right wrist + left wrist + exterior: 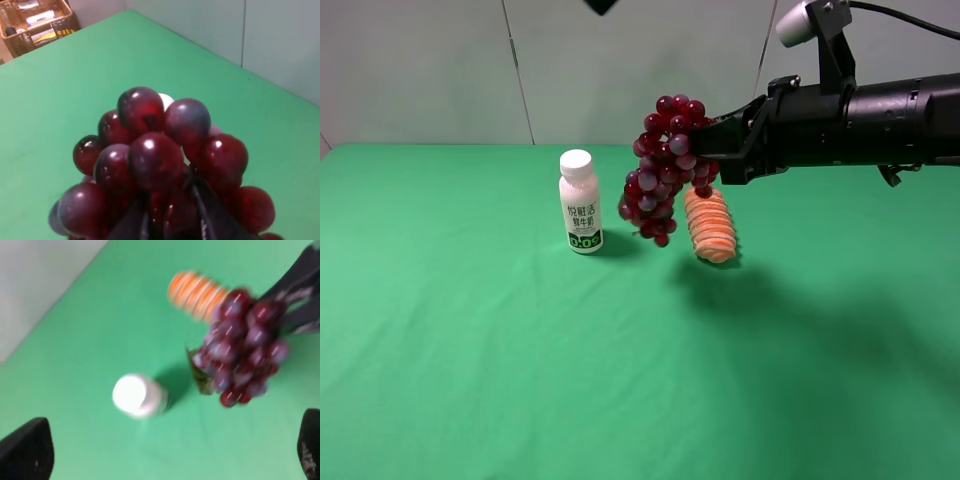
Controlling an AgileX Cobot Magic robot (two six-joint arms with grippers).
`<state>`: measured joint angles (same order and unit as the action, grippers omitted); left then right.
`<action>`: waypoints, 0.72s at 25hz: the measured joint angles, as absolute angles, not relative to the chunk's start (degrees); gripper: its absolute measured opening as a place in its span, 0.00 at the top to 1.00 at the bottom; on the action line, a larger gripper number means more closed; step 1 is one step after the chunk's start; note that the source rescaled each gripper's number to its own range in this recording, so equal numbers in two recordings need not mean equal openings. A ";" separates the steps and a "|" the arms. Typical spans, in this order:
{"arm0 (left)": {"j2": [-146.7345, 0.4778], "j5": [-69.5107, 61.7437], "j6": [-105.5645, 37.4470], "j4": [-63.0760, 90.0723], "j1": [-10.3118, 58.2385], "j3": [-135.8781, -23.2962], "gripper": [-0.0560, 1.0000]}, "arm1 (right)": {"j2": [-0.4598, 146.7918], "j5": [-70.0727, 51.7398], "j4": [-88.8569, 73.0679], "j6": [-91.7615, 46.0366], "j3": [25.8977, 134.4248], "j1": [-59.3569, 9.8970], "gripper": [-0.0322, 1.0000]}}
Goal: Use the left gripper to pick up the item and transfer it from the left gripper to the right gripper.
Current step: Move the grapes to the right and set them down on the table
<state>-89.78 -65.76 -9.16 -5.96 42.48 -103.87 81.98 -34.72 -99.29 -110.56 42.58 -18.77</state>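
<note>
Exterior high: right end effector (pixel 708 140) grasps hanging grape bunch (pixel 660 185); left end effector (pixel 167 452) released.

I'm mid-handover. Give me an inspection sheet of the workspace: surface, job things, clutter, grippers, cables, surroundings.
Surface: green cloth, flat, no spills seen.
Job's things: grapes lifted off the cloth, hanging from the right gripper.
Clutter: white bottle upright; orange roll on the cloth, right of the bottle.
Grippers: right gripper shut on the grapes; left gripper open, empty.
Cables: black cable above the right arm.
Surroundings: pale wall panels; basket beyond the table edge.
</note>
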 joint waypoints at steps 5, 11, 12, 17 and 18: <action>-86.12 -67.05 -5.87 -9.90 42.48 -103.87 0.03 | 81.98 -34.83 -99.35 -109.52 42.58 -18.77 0.97; -79.27 -67.05 -1.27 -11.50 42.48 -99.87 0.05 | 79.97 -34.76 -99.35 -109.02 42.58 -18.77 0.97; -77.71 -67.05 -0.67 -11.55 42.48 -98.37 0.06 | 79.54 -34.81 -99.35 -109.02 42.58 -18.77 0.97; -70.00 -67.05 2.29 -11.66 42.48 -89.43 0.06 | 77.83 -35.03 -99.35 -108.45 42.58 -18.77 0.97; -68.34 -67.05 3.02 -11.66 42.48 -87.29 0.06 | 77.64 -35.10 -99.35 -108.10 42.58 -18.77 0.97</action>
<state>-68.34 -67.05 3.02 -11.66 42.48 -87.29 77.64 -35.10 -99.35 -108.10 42.58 -18.77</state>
